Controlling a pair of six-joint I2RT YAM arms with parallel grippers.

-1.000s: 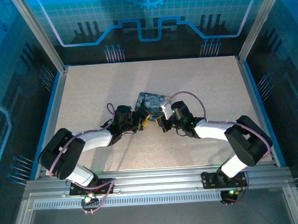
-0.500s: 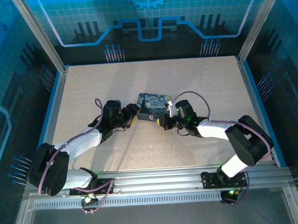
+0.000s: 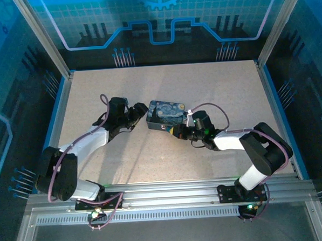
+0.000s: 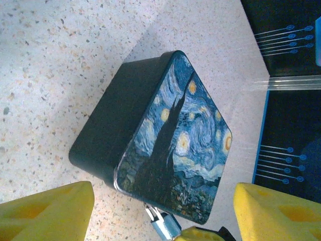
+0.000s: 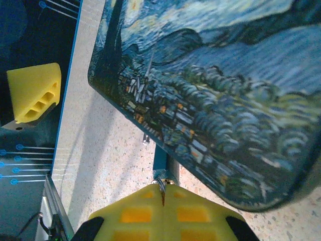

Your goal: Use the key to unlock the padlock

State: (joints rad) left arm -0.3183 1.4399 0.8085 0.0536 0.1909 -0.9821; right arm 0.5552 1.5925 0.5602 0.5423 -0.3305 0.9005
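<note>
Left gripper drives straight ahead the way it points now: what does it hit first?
The blue painted tin, probably its dark side wall. It lies dead ahead of the open left gripper. How far ahead is unclear.

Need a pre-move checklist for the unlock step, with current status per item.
1. Right gripper shut on the key: ok.
2. Key tip meets the padlock at the edge of the tin: ok. How deep it sits: cannot tell.
3. Shackle released: cannot tell, it is hidden behind the tin's rim.
4. Left gripper open, holding nothing, apart from the tin: ok.
5. Padlock braced against turning: not ok, nothing holds its body.
6. Tin lying flat on the table: ok.
</note>
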